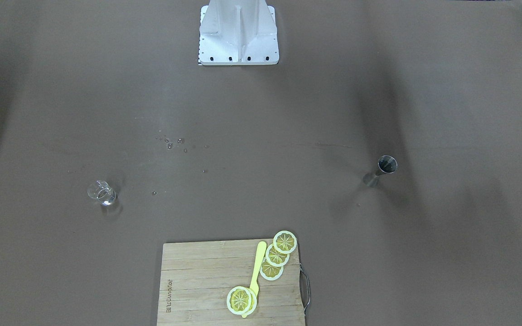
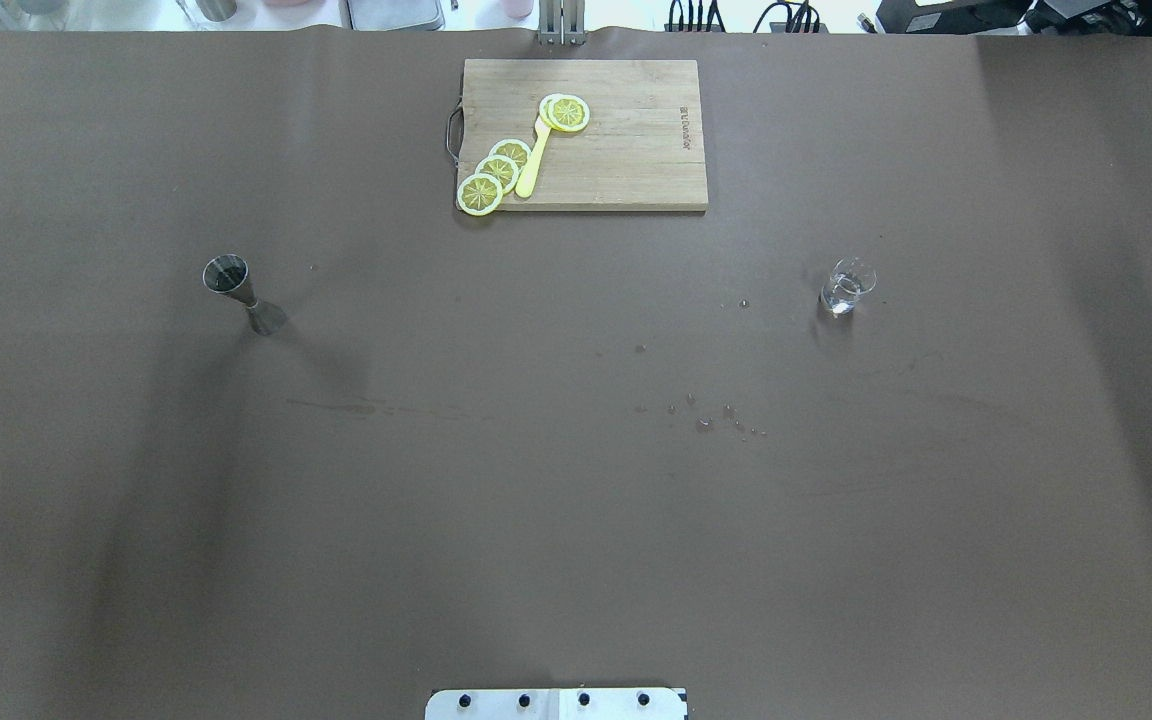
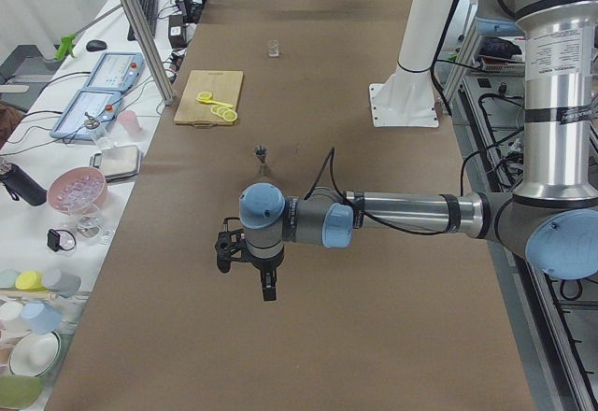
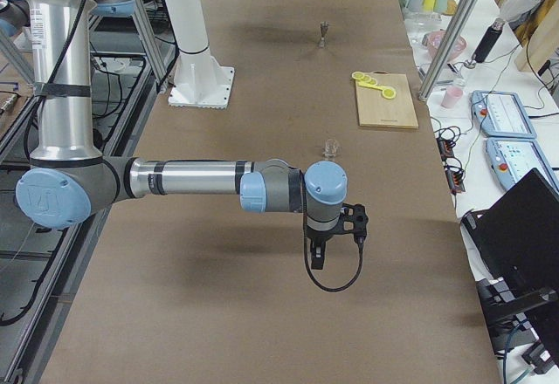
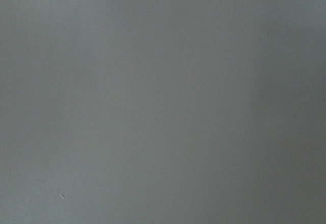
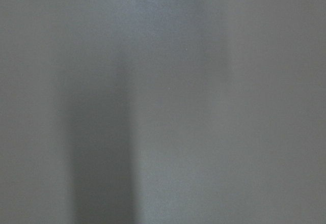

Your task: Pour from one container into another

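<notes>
Both hanging idle — can't tell if left gripper [image 3: 266, 288] or right gripper [image 4: 316, 257] is parted; I'm thinking grab the glass cup [image 2: 847, 287] mid-wall, level.

Robotics lab, no doubt about it: the left arm [image 3: 402, 215] and the right arm [image 4: 192, 179], both industrial, reach over a table [image 2: 536, 550] wrapped in brown sheeting, a white pedestal [image 1: 238, 31] bolted at its edge. Aluminium posts [image 4: 458, 26], control boxes [image 4: 500, 112], a laptop [image 4: 528, 218] and cables [image 2: 736, 15] crowd the sides. The steel jigger [image 1: 382, 170] and lemon slices [image 1: 277, 256], possibly plastic, look like staged props.
</notes>
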